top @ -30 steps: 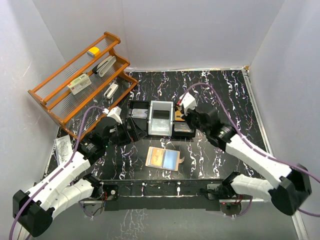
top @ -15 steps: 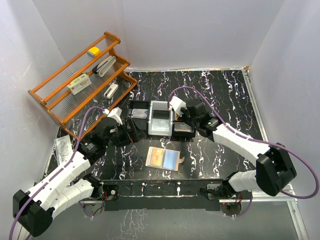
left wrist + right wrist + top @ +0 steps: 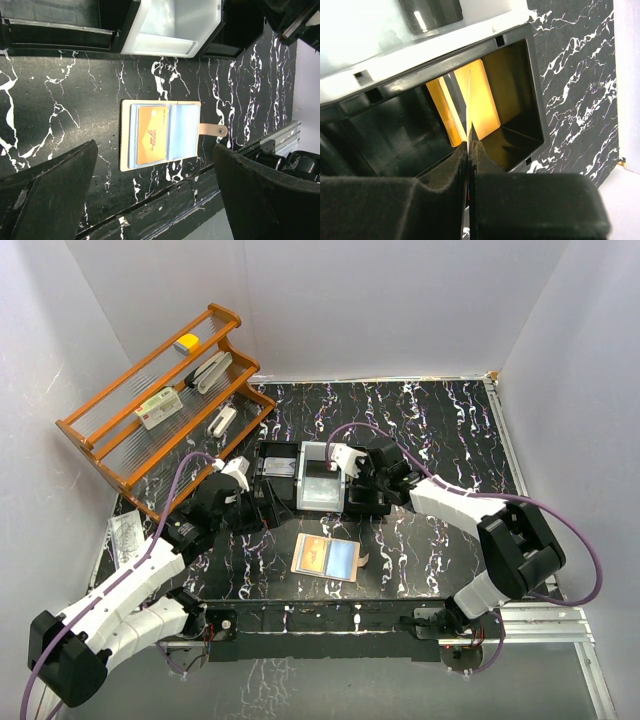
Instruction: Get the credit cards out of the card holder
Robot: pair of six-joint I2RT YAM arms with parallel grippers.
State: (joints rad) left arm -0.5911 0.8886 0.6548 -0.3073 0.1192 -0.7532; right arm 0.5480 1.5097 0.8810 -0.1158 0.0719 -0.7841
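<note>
- The card holder (image 3: 160,136) lies open and flat on the desk (image 3: 440,440), near the middle of its front edge, with its snap tab (image 3: 213,130) pointing toward the right edge.
- One orange card (image 3: 151,135) sits in its left half. The right half shows only an empty pale-blue sleeve.
- The right gripper (image 3: 469,146) has its jaws pinched shut on a thin card (image 3: 470,100), seen edge-on. It holds the card over the right-hand compartment of the black-and-grey tray (image 3: 305,448) at the desk's centre.
- An orange face (image 3: 482,97) shows inside that compartment. It may be a card already lying there or the held card's own side; the wrist view does not settle it.
- The left gripper (image 3: 155,147) hangs above the card holder with its jaws spread wide, gripping nothing.
- Judged from this, at least one card is out and close to being set down. Only the orange one is seen left to pull, so the task looks to be in its middle or late part.
</note>
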